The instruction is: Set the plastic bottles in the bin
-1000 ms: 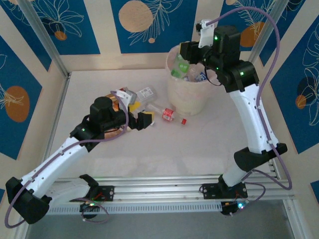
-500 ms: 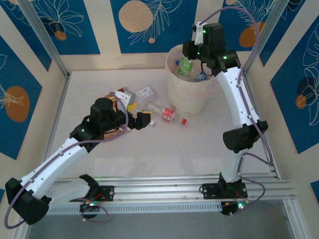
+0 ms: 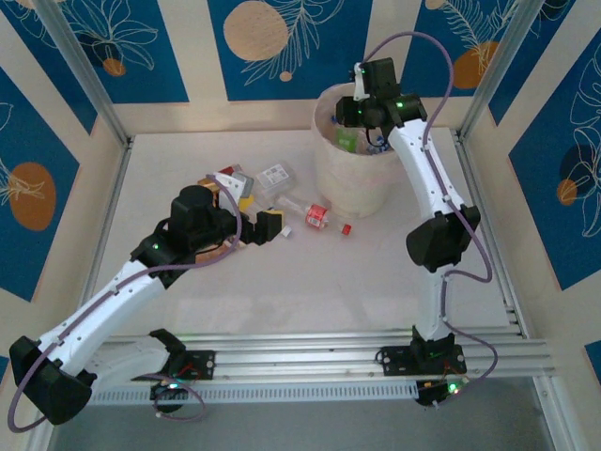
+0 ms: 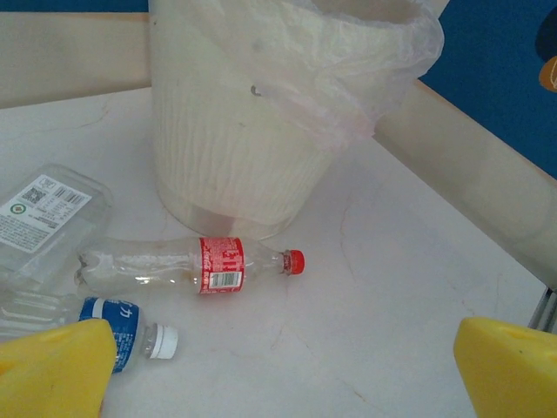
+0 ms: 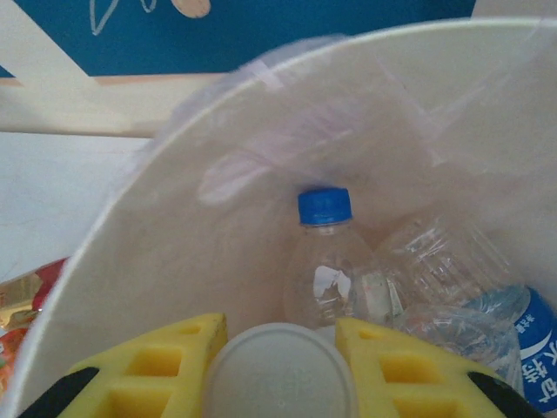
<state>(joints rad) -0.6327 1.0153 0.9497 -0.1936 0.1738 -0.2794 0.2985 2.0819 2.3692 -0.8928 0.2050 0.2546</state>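
My right jaws are closed on a clear bottle (image 5: 280, 374), its smooth round white cap sitting between the yellow pads (image 5: 174, 357) at the mouth of the bin (image 5: 113, 261). The bin is a white bucket lined with filmy bag, holding a blue-capped bottle (image 5: 324, 252) and crumpled clear ones. My left jaws stand wide above the surface (image 4: 392, 287), near a slim red-capped bottle (image 4: 191, 266) lying beside the bin's finely ribbed wall.

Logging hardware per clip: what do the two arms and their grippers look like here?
Both the left arm and the right arm have white link shells and black joint housings with small green lights. A purple cable loops along each. The left gripper and right gripper carry chunky yellow fingers; the right's show square moulded recesses.
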